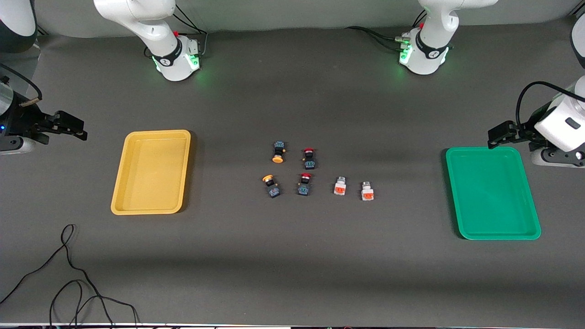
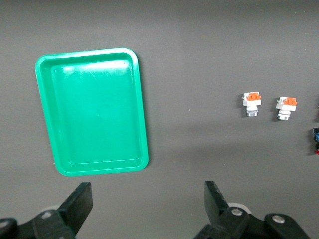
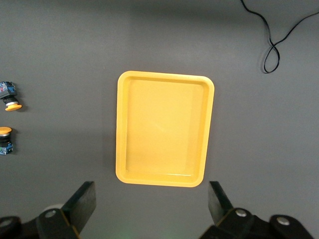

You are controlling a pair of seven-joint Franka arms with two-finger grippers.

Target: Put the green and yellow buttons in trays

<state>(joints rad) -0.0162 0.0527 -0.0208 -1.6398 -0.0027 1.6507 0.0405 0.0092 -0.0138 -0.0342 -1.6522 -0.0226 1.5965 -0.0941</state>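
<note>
The left hand [image 1: 496,135] hangs with its fingers spread wide and empty, over the counter [image 1: 292,274] at the green tray's [image 1: 534,219] edge farther from the front camera, at the left arm's end. The right hand [image 1: 73,128] hangs equally wide and empty at the right arm's end, over bare counter near the yellow tray [image 1: 151,208]. Both arms wait, likely parked clear so the middle stays open.

All 6 parts lie between the trays, well apart from both. The 2 yellow-capped buttons [image 1: 278,152] [image 1: 271,186] lie nearest the yellow tray's end, the 2 red-capped buttons [image 1: 309,158] beside them, and the 2 white switches [image 1: 339,186] [image 1: 367,191] nearest the green tray. That split suggests each arm takes its closer pair. No part is in a tray yet.
</note>
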